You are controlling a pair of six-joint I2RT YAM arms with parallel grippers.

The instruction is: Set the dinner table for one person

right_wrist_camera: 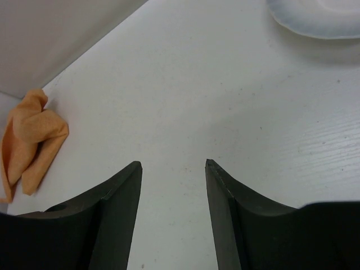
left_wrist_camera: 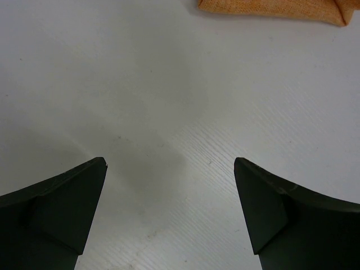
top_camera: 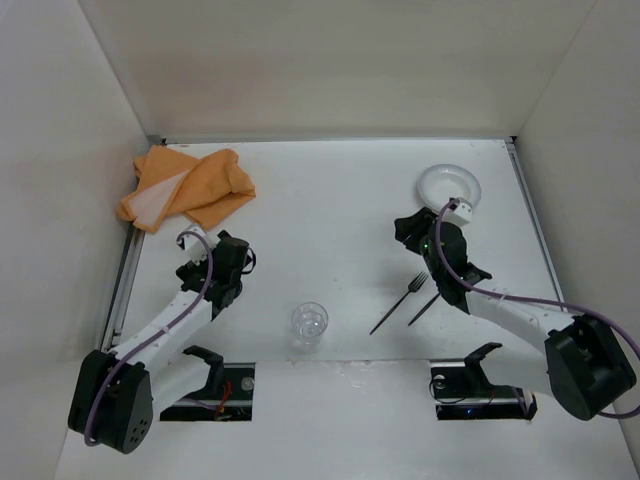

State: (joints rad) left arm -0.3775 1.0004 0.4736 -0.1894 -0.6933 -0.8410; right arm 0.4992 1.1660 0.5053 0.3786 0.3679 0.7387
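The dinner table is a wide white tabletop. A crumpled orange cloth lies at its far left corner, and a white plate sits at the far right. A clear glass stands near the front middle. To its right lie a dark fork and a knife, side by side. My left gripper hangs open just below the cloth, its jaws wide with nothing between them. My right gripper is open and empty, left of and below the plate.
Metal rails run along the table's side edges. White walls close in the back and both sides. The edge of the cloth shows at the top of the left wrist view. The cloth also lies far left in the right wrist view.
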